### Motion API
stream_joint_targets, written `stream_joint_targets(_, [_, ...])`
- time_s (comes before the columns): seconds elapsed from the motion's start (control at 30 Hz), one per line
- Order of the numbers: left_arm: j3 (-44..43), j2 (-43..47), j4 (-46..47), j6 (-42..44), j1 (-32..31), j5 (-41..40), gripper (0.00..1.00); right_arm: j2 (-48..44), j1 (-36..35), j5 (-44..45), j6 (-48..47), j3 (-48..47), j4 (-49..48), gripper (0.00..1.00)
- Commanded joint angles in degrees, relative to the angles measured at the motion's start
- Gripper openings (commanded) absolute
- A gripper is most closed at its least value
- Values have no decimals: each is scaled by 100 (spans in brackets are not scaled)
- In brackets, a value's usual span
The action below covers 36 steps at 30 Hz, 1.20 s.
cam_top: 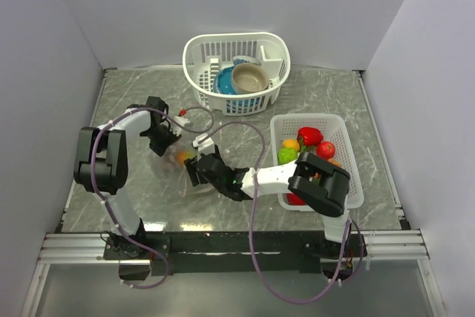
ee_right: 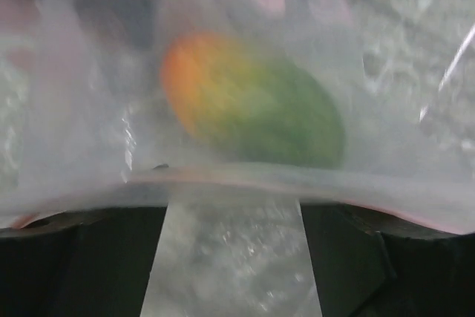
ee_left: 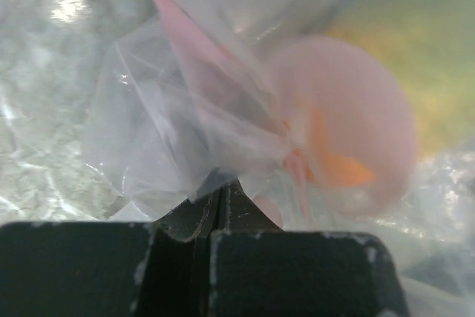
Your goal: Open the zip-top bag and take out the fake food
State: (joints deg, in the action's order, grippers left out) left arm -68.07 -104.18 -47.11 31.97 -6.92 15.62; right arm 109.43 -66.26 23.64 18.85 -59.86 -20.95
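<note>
the left pincer (ee_left: 221,202) is clamping the floppy, slippery zip-top bag (cam_top: 183,161) on the surface (cam_top: 326,98), while the right pincer (ee_right: 234,228) is gaping, holding nothing, at its zip strip (ee_right: 297,181); light fake food (ee_right: 252,105) is sitting inside. the stiffer strip is looking the surest hold.

no readable text, labels or numbers anywhere
</note>
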Motion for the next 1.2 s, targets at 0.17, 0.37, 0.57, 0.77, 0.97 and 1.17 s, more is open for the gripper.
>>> stream_joint_targets(0.17, [75,205,-544,467,-371,494,1,448,17,133,-619,-826,-366,84])
stream_joint_targets(0.37, [101,197,-641,600,-433,416,1,808,25,98,-707,-888,-120,88])
stream_joint_targets(0.57, [49,126,-580,530,-433,345,1,747,34,-324,-374,-460,153,84])
stream_joint_targets(0.77, [-39,108,-615,486,-433,424,1,755,-27,-799,13,-264,460,73])
stream_joint_targets(0.97, [-57,240,-764,583,-424,521,1,975,-115,-931,207,-123,636,72])
stream_joint_targets(1.17, [-22,302,-703,557,-425,434,1,633,-168,-642,329,220,750,72])
